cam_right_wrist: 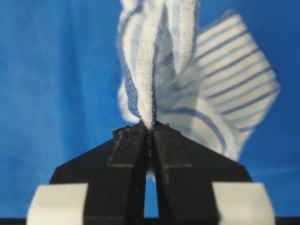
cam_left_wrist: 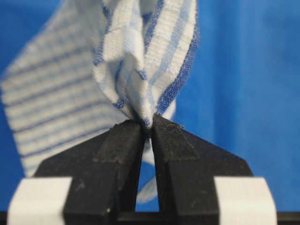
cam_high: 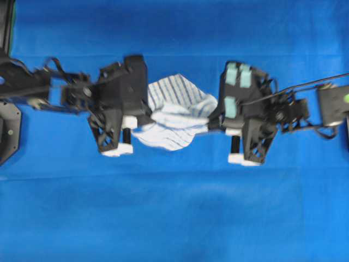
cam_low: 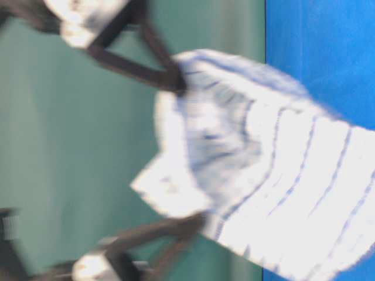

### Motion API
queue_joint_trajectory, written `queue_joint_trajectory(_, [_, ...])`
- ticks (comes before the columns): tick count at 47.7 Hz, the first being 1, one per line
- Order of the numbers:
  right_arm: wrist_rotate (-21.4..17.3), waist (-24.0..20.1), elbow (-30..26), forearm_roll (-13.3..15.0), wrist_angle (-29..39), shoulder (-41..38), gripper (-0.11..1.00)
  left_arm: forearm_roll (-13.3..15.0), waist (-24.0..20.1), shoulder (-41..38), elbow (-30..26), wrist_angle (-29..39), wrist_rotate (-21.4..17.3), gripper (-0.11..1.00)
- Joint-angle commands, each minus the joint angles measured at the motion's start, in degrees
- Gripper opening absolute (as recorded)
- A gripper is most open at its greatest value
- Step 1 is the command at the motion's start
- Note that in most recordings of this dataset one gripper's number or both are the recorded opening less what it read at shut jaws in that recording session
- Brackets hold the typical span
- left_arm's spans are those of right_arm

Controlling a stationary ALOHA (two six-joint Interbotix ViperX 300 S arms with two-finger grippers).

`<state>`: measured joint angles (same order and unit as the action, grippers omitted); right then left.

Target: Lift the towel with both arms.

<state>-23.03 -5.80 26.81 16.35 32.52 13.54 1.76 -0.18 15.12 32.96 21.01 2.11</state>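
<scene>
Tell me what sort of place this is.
Probably a robotics lab bench set up for manipulation trials. A plain blue table cover serves as the work surface, the left gripper and right gripper pinch a small striped towel, and nothing domestic is in view.

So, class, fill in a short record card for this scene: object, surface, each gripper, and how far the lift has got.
Object: striped towel, bunched between the arms
Surface: blue table cover
Left gripper: shut on one towel edge
Right gripper: shut on the opposite edge
Lift: towel hangs from both grips
</scene>
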Motion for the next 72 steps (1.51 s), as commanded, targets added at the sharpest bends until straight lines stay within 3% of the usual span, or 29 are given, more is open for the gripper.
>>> queue_joint_trajectory(1, [0.44, 0.0, -4.75, 0.97, 3.78, 3.34, 0.04, -0.44, -0.44, 3.78, -4.48, 3.6, -0.35, 0.04])
queue_joint_trajectory(17, [6.24, 0.0, -18.54, 1.76, 13.62, 5.89, 0.04, -1.41, -2.11, 8.96, -18.81, 16.44, -0.88, 0.04])
queue_joint_trajectory(28, [8.96, -0.26, -26.02, 1.76, 18.54, 5.98, 0.04, -1.85, -2.11, 9.23, -26.46, 21.36, -1.76, 0.04])
queue_joint_trajectory(36, [9.58, -0.53, -28.13, 1.76, 20.57, 5.98, 0.04, -1.85, -2.11, 9.32, -27.86, 21.97, -4.04, 0.04])
queue_joint_trajectory(57, [11.25, -0.26, -28.04, 1.76, 21.18, 5.8, 0.04, -1.32, -1.85, 9.4, -26.98, 21.36, -4.48, 0.05])
queue_joint_trajectory(60, [11.16, -0.26, -28.04, 1.76, 21.09, 5.8, 0.06, -1.32, -1.76, 9.76, -26.81, 21.27, -4.22, 0.14])
queue_joint_trajectory(68, [10.9, -0.18, -27.95, 2.37, 21.09, 5.71, 0.56, -1.23, -1.58, 11.34, -25.22, 20.21, -3.69, 0.65])
queue_joint_trajectory(72, [10.63, -0.18, -27.95, 2.9, 21.09, 5.62, 0.7, -1.23, -1.58, 12.22, -24.7, 19.78, -3.69, 0.86])
